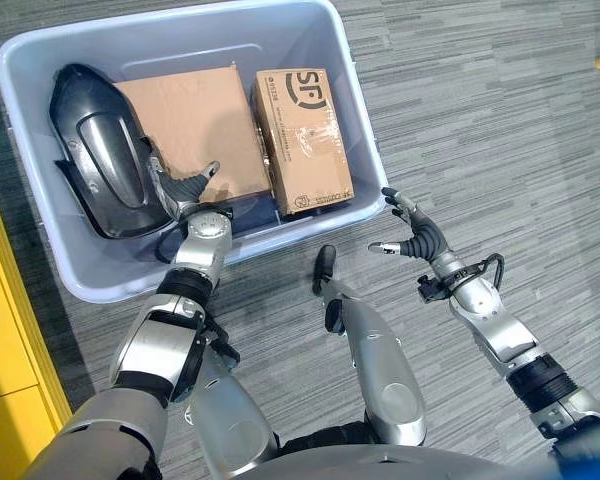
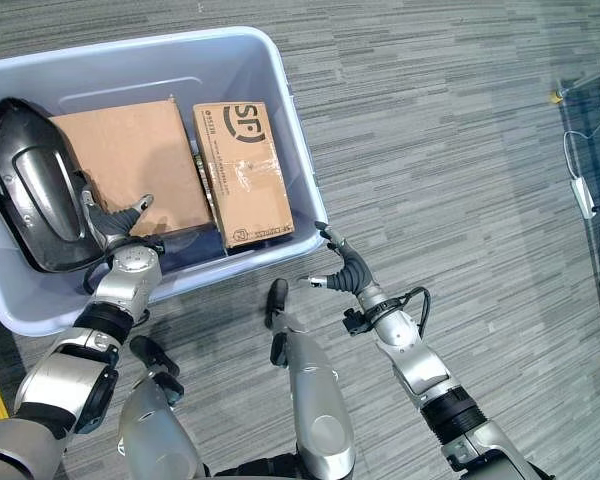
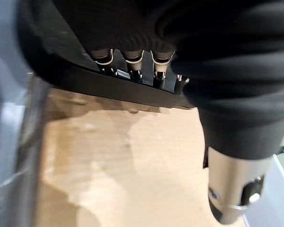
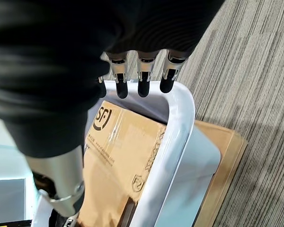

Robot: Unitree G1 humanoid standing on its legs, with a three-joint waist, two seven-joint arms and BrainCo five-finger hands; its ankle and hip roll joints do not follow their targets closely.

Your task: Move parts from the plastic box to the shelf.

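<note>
A pale blue-grey plastic box (image 1: 40,255) sits on grey striped carpet (image 1: 480,120). Inside it, against the robot's left wall, lies a large dark grey moulded plastic part (image 1: 98,150) with a glossy curved shell. Beside that lies a plain flat brown cardboard carton (image 1: 195,125), and next to the carton, toward the right wall, a narrower brown cardboard box with black print and clear tape (image 1: 302,135). All three are in the box.

The left hand (image 1: 180,188) reaches over the near rim into the box, at the lower edge of the dark part where it meets the plain carton. In the left wrist view its fingers (image 3: 132,71) lie against the black edge of the part (image 3: 109,87), with their tips hidden behind it, so whether they grip it cannot be told; the thumb (image 3: 232,189) stands apart over the carton.

The right hand (image 1: 412,235) hovers outside the box, just beside its near right corner, holding nothing, with fingers (image 4: 142,85) relaxed and spread above the rim (image 4: 180,123). A yellow panel (image 1: 0,330) stands at the robot's left.
</note>
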